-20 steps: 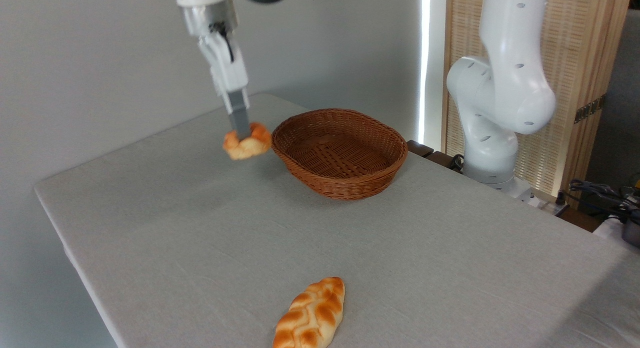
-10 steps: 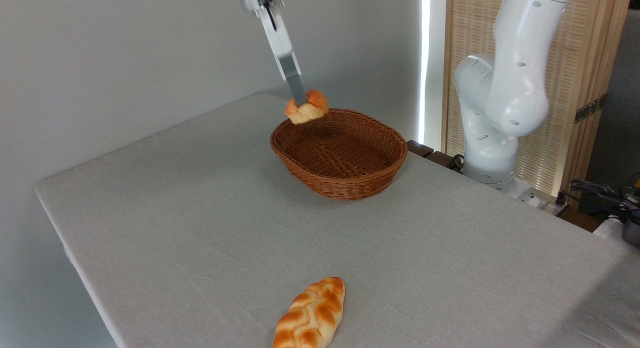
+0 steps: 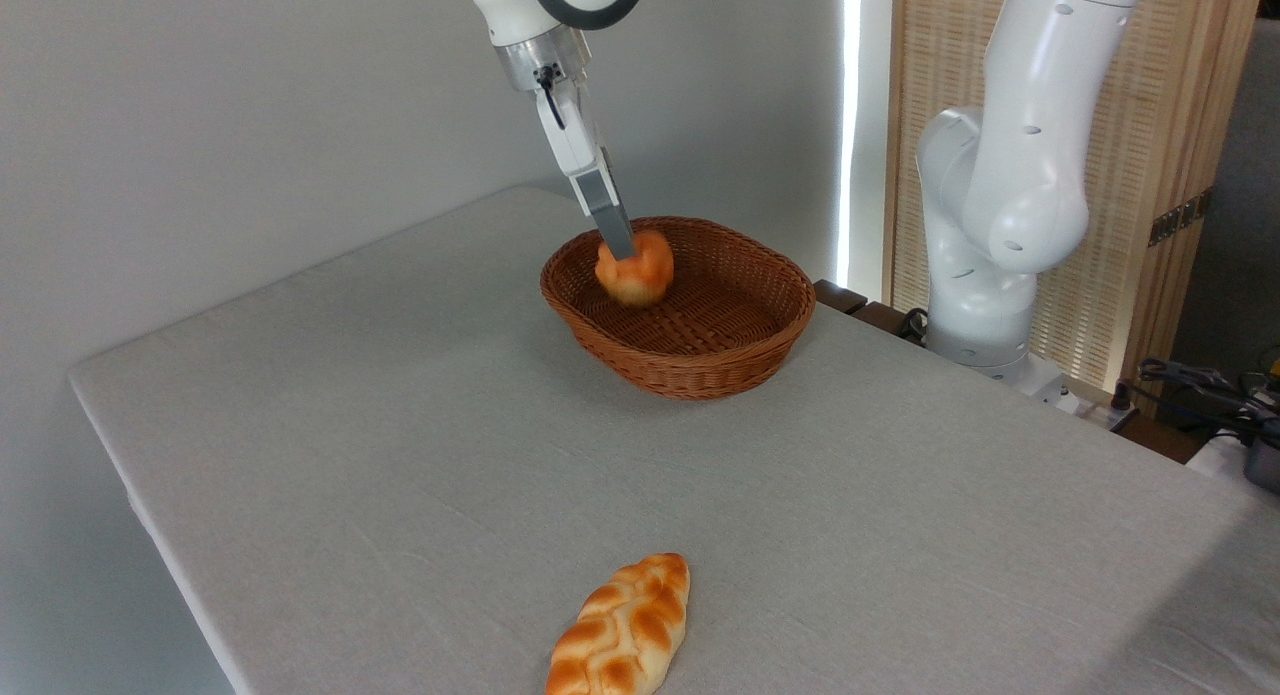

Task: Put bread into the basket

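Bread is the object of this task, but I begin with the biggest things that I see. A grey table (image 3: 400,455) fills most of the view, and the white arm (image 3: 1000,175) stands behind its far right edge and reaches over to the left. On the far part of the table sits the basket (image 3: 690,360), oval, woven, reddish-brown, with flared sides. Near the front edge lies a longer braided loaf (image 3: 622,627), well apart from the basket; it is not my target.

The gripper (image 3: 622,253) comes down at a slant into the left part of the basket and is letting go of the bread (image 3: 637,268). The bun is inside the rim, low over the woven floor. I cannot tell if it touches the floor or hangs just above it.

I judge that the placing step is in hand and nearly at its end. The next move, in my opinion, calls for opening the jaws the rest of the way, then lifting straight up so that the fingers do not catch the near wall.

The bun is small and round, golden-orange on top, paler below. It looks soft and light, so it may stick a little to one finger.
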